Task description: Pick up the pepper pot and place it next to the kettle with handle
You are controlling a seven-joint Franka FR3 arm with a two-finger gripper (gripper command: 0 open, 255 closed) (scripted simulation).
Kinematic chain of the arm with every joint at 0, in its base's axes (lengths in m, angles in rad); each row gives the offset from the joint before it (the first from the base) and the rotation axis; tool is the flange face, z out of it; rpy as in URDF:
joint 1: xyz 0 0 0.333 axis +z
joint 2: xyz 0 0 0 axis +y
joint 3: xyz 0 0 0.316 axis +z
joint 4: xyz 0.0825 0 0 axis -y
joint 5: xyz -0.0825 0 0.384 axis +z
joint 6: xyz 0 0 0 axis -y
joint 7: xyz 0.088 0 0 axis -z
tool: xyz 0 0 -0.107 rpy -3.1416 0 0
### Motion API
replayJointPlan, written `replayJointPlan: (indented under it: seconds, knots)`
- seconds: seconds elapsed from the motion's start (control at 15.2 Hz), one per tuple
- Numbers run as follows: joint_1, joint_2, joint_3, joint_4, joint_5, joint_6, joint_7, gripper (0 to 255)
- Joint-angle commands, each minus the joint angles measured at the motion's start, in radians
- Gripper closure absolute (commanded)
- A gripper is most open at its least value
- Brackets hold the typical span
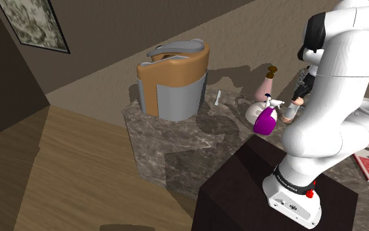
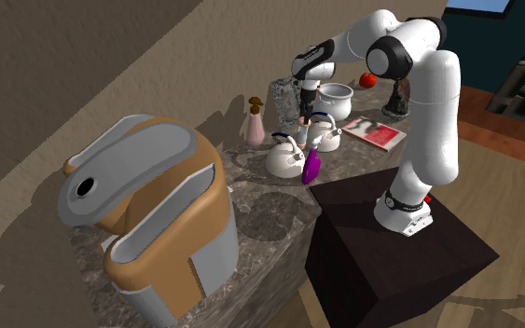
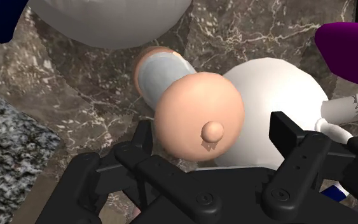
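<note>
Reading this as pre-grasp, nothing gripped yet: the pincer is spread and hangs right over the pepper pot, one finger on either side of its peach knobbed cap, neither touching it as far as I can see. The pot has a grey-white body and stands on the marble counter, roughly midway between the wall edge and the front edge. That's well apart from the big brown-and-grey appliance on the end corner. A round white kettle is touching or just beside the pot, can't tell which. A purple spray bottle sits just past that kettle, and a second handled kettle is also near, so the target kettle is ambiguous. Next move, my read: drop lower so the fingers reach the body below the cap, centre, then close. The finger on the kettle side has little room, so watch for a nudge.
</note>
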Motion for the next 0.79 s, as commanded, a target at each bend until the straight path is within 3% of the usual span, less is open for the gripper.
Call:
replayJointPlan:
  seconds: [0.0, 0.26, 0.73]
  knots:
    - [0.000, 0.000, 0.000, 0.000, 0.000, 0.000, 0.000, 0]
    - [0.003, -0.050, -0.030, 0.072, -0.056, -0.104, 0.036, 0]
    - [0.003, -0.050, -0.030, 0.072, -0.056, -0.104, 0.036, 0]
